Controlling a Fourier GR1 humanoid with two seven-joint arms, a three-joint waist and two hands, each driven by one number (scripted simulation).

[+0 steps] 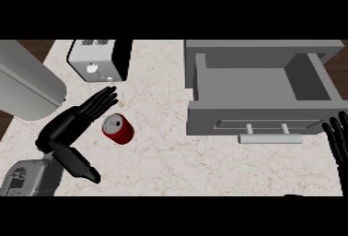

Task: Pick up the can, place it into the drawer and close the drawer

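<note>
Left hand [73, 120] open beside can [118, 129]

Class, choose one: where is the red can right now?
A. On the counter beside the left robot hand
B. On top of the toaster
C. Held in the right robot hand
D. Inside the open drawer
A: the can lies on the counter just right of the open left robot hand, outside the drawer.

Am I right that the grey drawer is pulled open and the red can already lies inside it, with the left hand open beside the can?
Not quite. The head view shows the red cylindrical can lying on the pale marble counter, left of the open grey drawer, not inside it. The black left hand is open beside the can, as you said.
</note>
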